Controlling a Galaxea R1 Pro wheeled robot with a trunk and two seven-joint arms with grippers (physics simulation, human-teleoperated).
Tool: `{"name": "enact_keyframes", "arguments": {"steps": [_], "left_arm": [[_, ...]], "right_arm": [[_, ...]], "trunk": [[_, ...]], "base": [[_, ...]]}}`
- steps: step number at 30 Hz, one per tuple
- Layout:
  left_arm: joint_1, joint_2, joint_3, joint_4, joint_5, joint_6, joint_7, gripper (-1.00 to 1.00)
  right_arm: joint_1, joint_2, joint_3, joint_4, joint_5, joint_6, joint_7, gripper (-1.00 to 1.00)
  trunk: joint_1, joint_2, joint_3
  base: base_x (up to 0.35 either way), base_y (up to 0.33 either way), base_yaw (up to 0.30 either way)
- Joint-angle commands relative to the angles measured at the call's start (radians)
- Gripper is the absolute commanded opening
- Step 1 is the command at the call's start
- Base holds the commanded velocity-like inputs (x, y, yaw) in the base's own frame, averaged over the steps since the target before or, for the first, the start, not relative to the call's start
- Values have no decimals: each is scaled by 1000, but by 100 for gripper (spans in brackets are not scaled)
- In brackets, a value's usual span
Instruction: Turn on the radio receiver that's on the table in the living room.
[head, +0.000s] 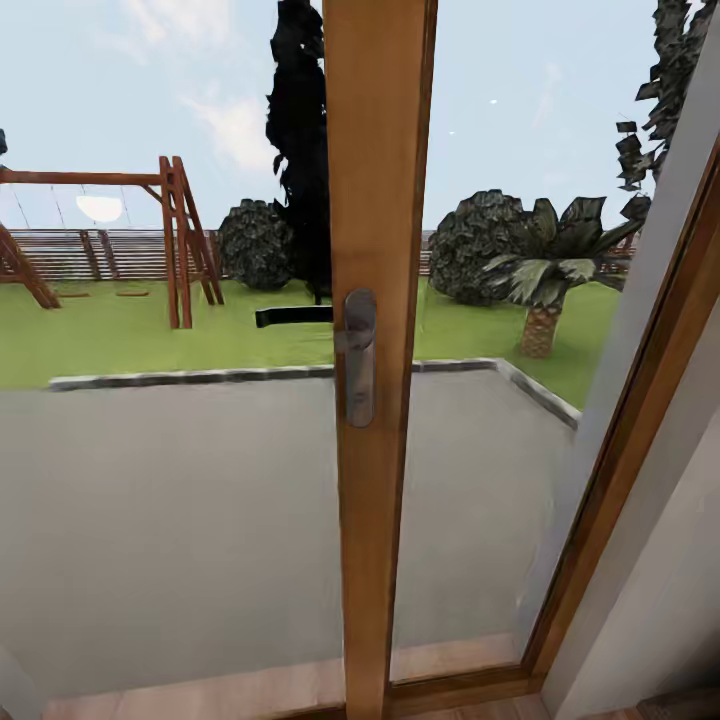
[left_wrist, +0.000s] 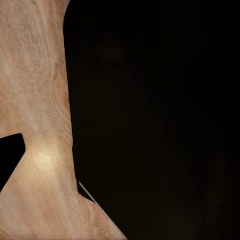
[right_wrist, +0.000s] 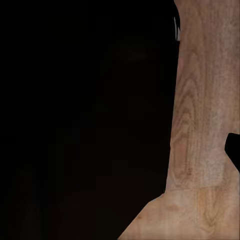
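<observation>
The radio receiver, the coffee table and the living room's sofa are out of view. In the head view I face a glass patio door with a wooden centre post (head: 375, 400) and a grey metal lever handle (head: 357, 355) close in front of me. Both wrist views look down on light wood plank floor (left_wrist: 42, 100) (right_wrist: 202, 115) beside a large black mass (left_wrist: 160, 120) (right_wrist: 85, 120) whose identity I cannot tell.
Through the glass lie a grey paved terrace (head: 180, 500), a lawn, a wooden swing frame (head: 180, 240), dark bushes and a small palm (head: 545, 290). A wooden door frame (head: 640, 430) and a beige wall (head: 670, 590) stand at the right. A strip of wood floor (head: 240, 695) runs below the door.
</observation>
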Motion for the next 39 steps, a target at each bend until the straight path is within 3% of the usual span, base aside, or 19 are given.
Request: {"name": "enact_keyframes", "arguments": {"steps": [1, 12, 16, 23, 32, 33, 36, 39], "left_arm": [[0, 0, 0, 0, 0, 0, 0, 100], [21, -62, -2, -2, 1, 0, -2, 100], [21, -82, -2, -2, 2, 0, -2, 100], [21, -83, -5, -2, 1, -1, -2, 100], [21, -74, -9, -3, 1, -50, 5, 100], [21, -72, -9, -3, 1, -101, 6, 100], [21, -69, -8, -4, 2, -105, 7, 100], [21, -68, -6, -14, 2, -106, 7, 100]], "right_arm": [[0, 0, 0, 0, 0, 0, 0, 100], [-63, 62, 4, -8, -1, 9, -2, 100], [-70, 64, 4, -8, -1, 9, -2, 100], [-71, 63, 7, -7, -1, 7, -2, 100], [-71, 56, 9, -48, 10, 9, -2, 100], [-71, 55, 9, -68, 34, 9, -2, 100], [-72, 54, 9, -89, 86, 8, -2, 100], [-72, 37, 8, -119, 106, 7, -2, 100]], "trunk": [[0, 0, 0], [0, 0, 0], [0, 0, 0], [0, 0, 0], [0, 0, 0], [0, 0, 0], [0, 0, 0], [0, 0, 0]], "base": [[0, 0, 0], [0, 0, 0], [0, 0, 0], [0, 0, 0], [0, 0, 0], [0, 0, 0], [-98, 0, 0], [-287, 0, 0]]}}
